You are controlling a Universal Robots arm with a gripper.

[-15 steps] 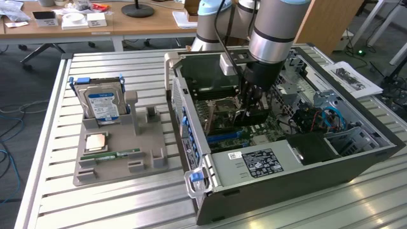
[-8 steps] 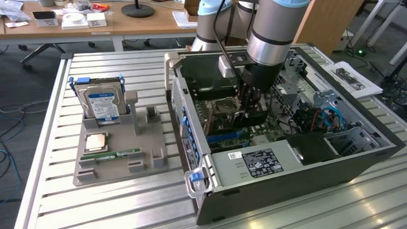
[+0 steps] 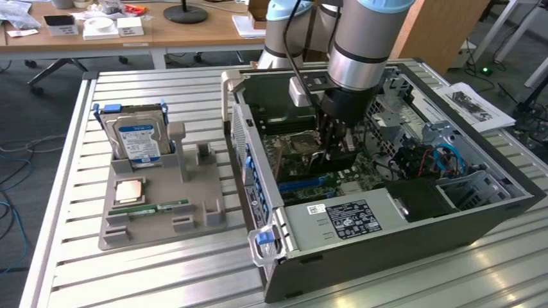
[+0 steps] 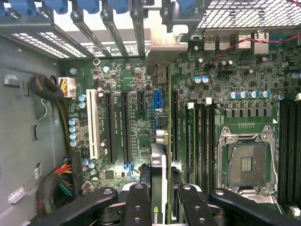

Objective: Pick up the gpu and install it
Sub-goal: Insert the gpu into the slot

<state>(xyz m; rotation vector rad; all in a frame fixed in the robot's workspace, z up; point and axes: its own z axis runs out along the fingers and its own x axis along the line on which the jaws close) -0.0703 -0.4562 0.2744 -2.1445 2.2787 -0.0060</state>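
Green-edged and held on its side, the gpu (image 4: 158,157) is pinched between the dark fingers (image 4: 137,202) of the gripper (image 4: 162,193). It hangs inside the open computer case (image 3: 402,253), low over the motherboard (image 4: 127,117).

**Exterior view.** The arm (image 3: 360,45) is cut off by the upper edge. The gripper (image 3: 330,146) hides part of the gpu (image 3: 342,162). The print on the label (image 3: 350,218) is too small to read.

**Wrist view.** The gpu, seen edge-on, and the fingers (image 4: 136,207) run off the picture's edge. The card hides the strip of motherboard (image 4: 127,122) beneath it.
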